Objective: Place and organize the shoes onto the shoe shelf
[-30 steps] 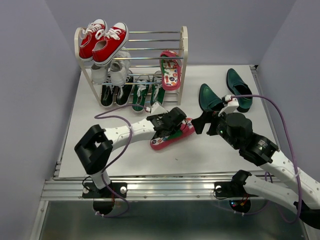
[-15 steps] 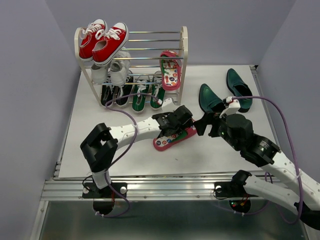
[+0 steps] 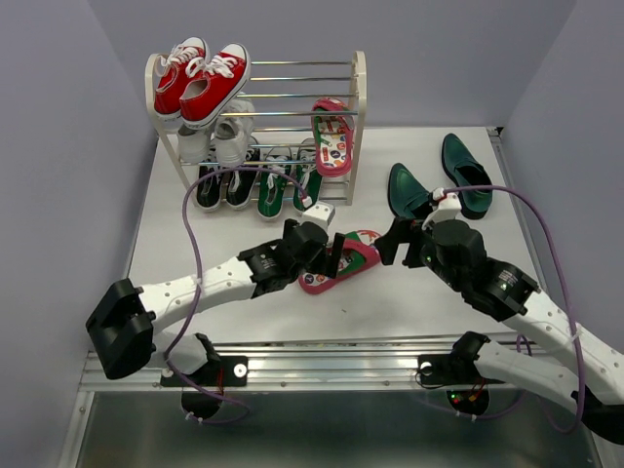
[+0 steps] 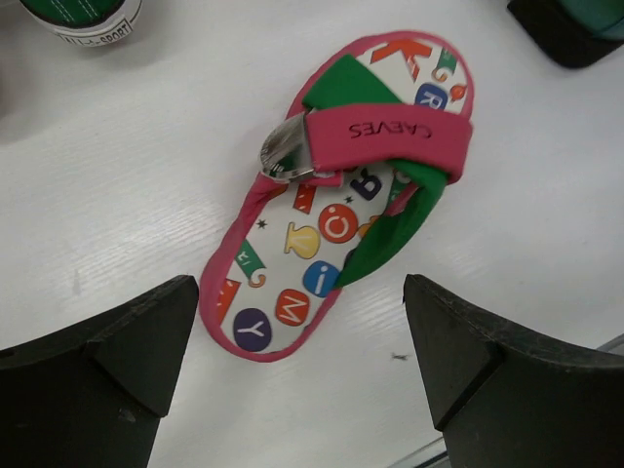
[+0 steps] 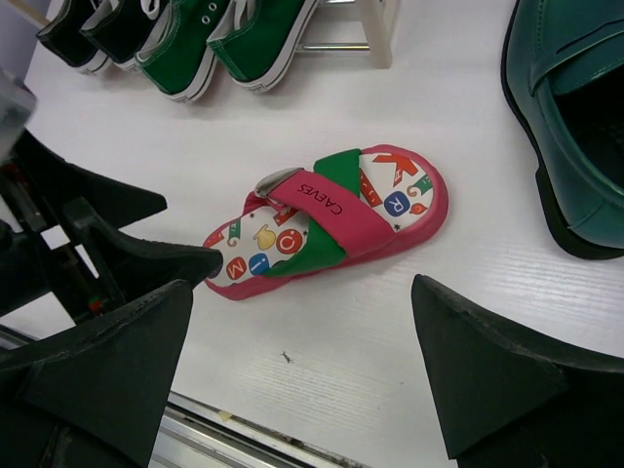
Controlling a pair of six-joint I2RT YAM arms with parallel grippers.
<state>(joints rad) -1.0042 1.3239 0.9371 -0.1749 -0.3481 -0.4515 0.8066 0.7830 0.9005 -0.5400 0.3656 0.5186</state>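
One pink-red flip-flop (image 3: pixel 346 259) (image 4: pixel 341 195) (image 5: pixel 327 222) lies flat on the white table, patterned insole up. My left gripper (image 3: pixel 325 257) (image 4: pixel 300 327) hangs open just behind its heel, holding nothing. My right gripper (image 3: pixel 390 244) (image 5: pixel 302 331) is open to the flip-flop's right, also holding nothing. The other flip-flop (image 3: pixel 332 136) leans upright at the right end of the shoe shelf (image 3: pixel 359 93). Green sneakers (image 3: pixel 283 183) (image 5: pixel 219 39) sit on the bottom tier. Two dark green loafers (image 3: pixel 409 191) (image 3: pixel 466 174) (image 5: pixel 575 117) rest on the table right of the shelf.
Red sneakers (image 3: pixel 200 83) occupy the shelf's top tier on the left, white sneakers (image 3: pixel 219 141) the middle tier, black sneakers (image 3: pixel 219 185) the bottom left. The left arm's black fingers (image 5: pixel 117 258) show in the right wrist view. The table's front edge (image 3: pixel 322 341) runs well away from both grippers.
My left gripper opened and let go of the flip-flop, which now lies flat on the table. The left arm drew back toward the near left. The right arm barely moved.
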